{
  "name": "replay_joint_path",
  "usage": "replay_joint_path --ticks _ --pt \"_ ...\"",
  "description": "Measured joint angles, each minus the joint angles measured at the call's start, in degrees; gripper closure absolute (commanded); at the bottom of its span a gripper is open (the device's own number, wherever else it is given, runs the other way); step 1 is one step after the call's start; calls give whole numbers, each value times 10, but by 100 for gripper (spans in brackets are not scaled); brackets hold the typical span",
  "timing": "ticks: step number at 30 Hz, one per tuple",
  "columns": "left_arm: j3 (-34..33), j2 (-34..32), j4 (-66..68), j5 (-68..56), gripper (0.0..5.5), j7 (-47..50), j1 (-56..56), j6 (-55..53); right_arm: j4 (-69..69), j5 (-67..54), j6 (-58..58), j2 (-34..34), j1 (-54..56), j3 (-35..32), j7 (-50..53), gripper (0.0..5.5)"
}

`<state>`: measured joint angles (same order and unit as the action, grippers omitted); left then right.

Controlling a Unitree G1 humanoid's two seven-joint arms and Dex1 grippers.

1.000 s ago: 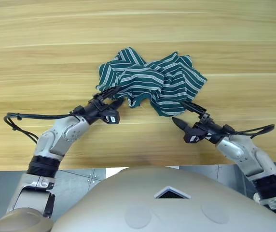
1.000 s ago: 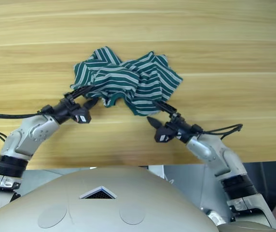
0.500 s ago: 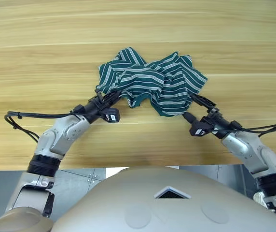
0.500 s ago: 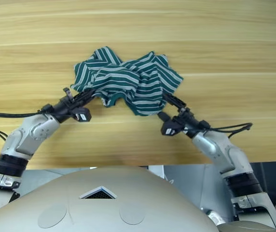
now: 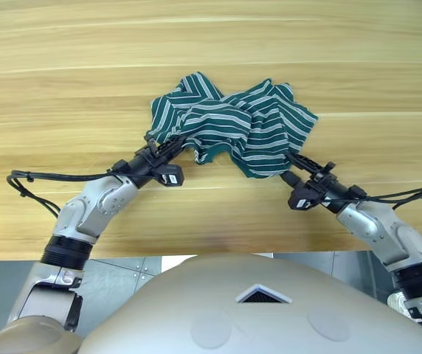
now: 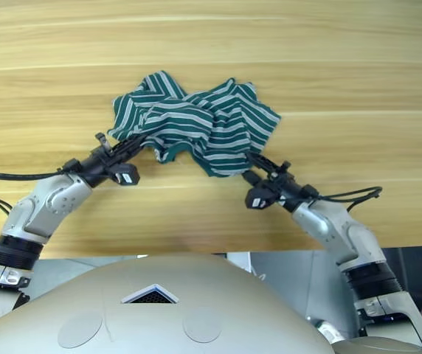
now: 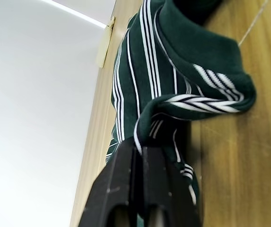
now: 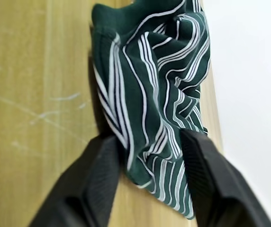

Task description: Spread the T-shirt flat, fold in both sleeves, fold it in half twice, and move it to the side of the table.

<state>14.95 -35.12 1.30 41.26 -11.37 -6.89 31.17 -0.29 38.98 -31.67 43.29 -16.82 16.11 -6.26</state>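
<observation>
The green T-shirt (image 5: pixel 233 125) with white stripes lies crumpled in a heap on the wooden table (image 5: pixel 211 44). My left gripper (image 5: pixel 168 146) is at the heap's near left edge, shut on a fold of the T-shirt (image 7: pixel 183 94); its two fingers (image 7: pixel 126 175) press together on the cloth. My right gripper (image 5: pixel 293 166) is at the heap's near right corner. It stands open, its fingers (image 8: pixel 102 165) on either side of a hanging fold of the T-shirt (image 8: pixel 149 85).
The table's front edge (image 5: pixel 211 254) runs beneath both forearms. Bare wood stretches to the left, right and far side of the heap. Black cables (image 5: pixel 41 181) trail from both wrists.
My left gripper has shut on the shirt's near left edge. My right gripper has moved a little to the right at the shirt's right corner, its fingers now astride the cloth.
</observation>
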Motion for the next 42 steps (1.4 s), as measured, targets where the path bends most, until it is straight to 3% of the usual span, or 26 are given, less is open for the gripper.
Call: replay_joint_path --ticks 11,16,20,27,33,36,42 --pt "-3 1 -12 -16 550 23 -12 2 15 -16 -12 -1 13 -4 16 545" --pt "-46 4 -23 -105 550 49 -62 22 12 -59 -29 0 -12 -20 24 549" --pt "-26 -2 -70 -309 550 -6 -131 99 -28 -265 -117 9 -74 -65 8 549" --pt "-13 -78 -173 -650 550 -145 -210 187 -106 -633 -274 75 -154 -116 -91 549" --pt "-71 -10 -6 -684 550 -150 33 112 9 -615 -154 -9 132 -109 -112 549" --pt "-73 39 144 -656 550 -129 212 84 158 -539 -100 -72 328 -96 -67 549" --pt "-68 119 482 -550 550 37 594 11 507 -344 31 -165 720 -43 212 549"
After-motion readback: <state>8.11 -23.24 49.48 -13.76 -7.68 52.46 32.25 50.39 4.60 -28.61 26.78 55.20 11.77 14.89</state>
